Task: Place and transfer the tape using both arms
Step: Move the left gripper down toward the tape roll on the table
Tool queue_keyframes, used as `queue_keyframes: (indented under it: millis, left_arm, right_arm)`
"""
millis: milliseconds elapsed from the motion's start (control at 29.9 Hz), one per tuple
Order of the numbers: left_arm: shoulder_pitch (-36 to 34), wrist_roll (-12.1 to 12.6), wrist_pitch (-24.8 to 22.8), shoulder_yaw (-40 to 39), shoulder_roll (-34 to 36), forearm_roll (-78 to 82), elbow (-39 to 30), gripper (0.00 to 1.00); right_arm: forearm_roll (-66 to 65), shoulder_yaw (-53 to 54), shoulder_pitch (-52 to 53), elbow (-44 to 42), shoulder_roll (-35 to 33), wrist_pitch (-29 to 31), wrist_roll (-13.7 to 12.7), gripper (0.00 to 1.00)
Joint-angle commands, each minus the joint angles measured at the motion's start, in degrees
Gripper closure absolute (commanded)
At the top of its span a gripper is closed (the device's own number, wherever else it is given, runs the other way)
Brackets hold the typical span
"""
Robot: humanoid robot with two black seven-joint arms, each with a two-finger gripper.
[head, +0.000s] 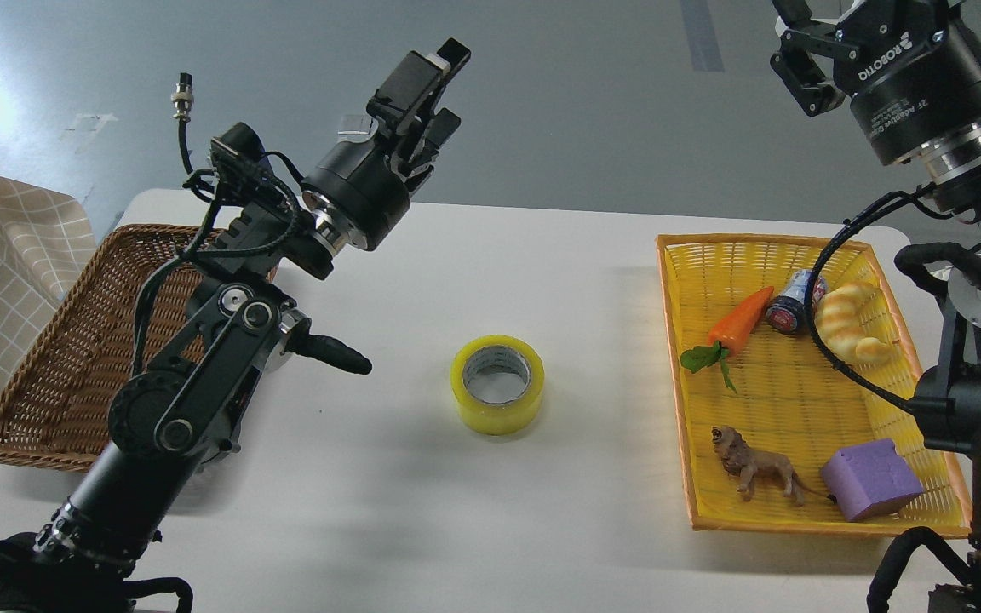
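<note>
Nearest along the right edge of the table (388, 528), a yellow tray (797, 400) holds a purple block (869, 478) and a lion figure (754, 468), with a toy carrot (737, 323), a small can (790, 304) and a bread toy (850, 323) further back. At mid-table the tape (499, 383) lies flat, core opening upward, well apart from both trays and untouched. It looks light and stiff, its glossy film likely slippery; a sound hold would be across the outer wall, or one finger down into the cardboard core with the other outside. A brown wicker basket (73, 358) sits at the left. Farther back, the left gripper (427, 94) is raised well above the table, pointing up and away, fingers spread and holding nothing. The right gripper (806, 60) hangs high at the top corner, partly cut off; whether its fingers are spread I cannot tell.
</note>
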Motion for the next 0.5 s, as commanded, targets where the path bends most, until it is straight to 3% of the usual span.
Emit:
queue_keyframes:
  millis: [0, 267, 468]
  left_arm:
    - [-0.1, 1.2, 0.4, 3.1, 0.2, 5.1, 0.2, 0.02]
    - [-0.2, 0.4, 1.0, 6.7, 1.8, 30.7, 5.5, 0.02]
    - [2.4, -0.9, 0.9, 6.7, 5.5, 37.1, 6.5, 0.02]
  right_arm:
    - [0.0, 0.0, 0.2, 0.0, 0.0, 0.0, 0.0, 0.01]
    - [0.1, 0.1, -0.3, -0.4, 0.0, 0.0, 0.0, 0.01]
    - [0.1, 0.0, -0.2, -0.5, 0.0, 0.0, 0.0, 0.01]
